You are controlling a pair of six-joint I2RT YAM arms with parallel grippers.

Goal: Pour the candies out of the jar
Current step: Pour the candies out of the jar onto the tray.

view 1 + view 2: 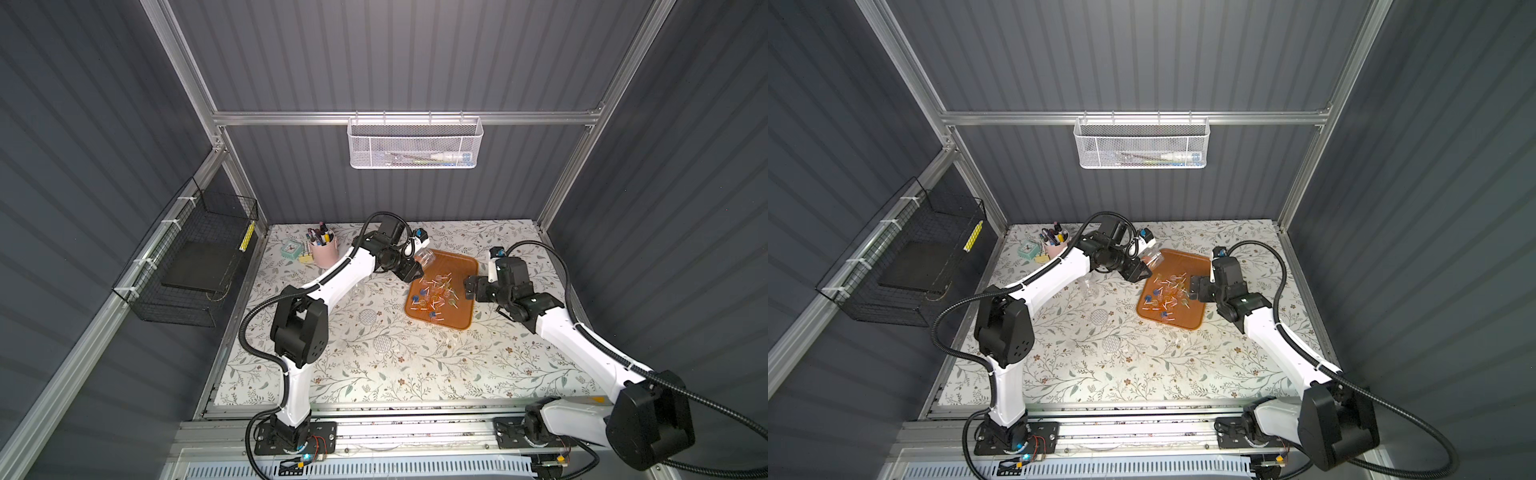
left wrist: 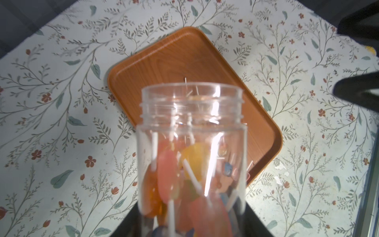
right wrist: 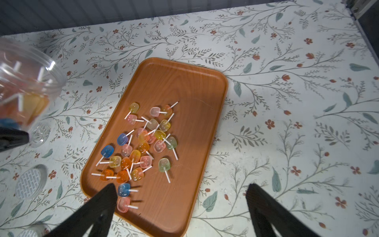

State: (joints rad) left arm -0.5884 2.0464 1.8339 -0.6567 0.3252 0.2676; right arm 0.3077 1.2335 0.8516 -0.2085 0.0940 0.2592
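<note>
In both top views we record the left gripper [image 1: 409, 271] [image 1: 1136, 270] clamped on the clear jar [image 1: 425, 258] [image 1: 1152, 259], which is lifted and tilted on its side over the far left corner of the orange tray [image 1: 459, 266] [image 1: 1192, 259]. The tray lies on the floral table [image 1: 374, 365] toward its far edge, right of centre. A scatter of candies [image 1: 435, 297] [image 1: 1169, 297] lies in the tray's nearer half, closer to its left long edge. The right gripper [image 1: 469, 287] [image 1: 1194, 286] stands at the tray's right long edge, apart from the jar. In the left wrist view, the jar [image 2: 192, 123] is lidless, its threaded mouth over the tray [image 2: 174, 61]. Pink, orange and yellow candies [image 2: 170, 180] on white sticks sit inside, back from the mouth. The dark fingers [image 2: 257, 223] press on both sides of the jar's body. In the right wrist view, the right gripper [image 3: 181, 186] has its jaws spread wide and holds nothing; one fingertip overlaps the tray's [image 3: 194, 82] near corner, the other is over bare table. The spilled candies [image 3: 141, 143] lie loosely heaped, a few apart toward the near end. The jar [image 3: 26, 82] shows blurred at the frame's edge, with candies inside.
</note>
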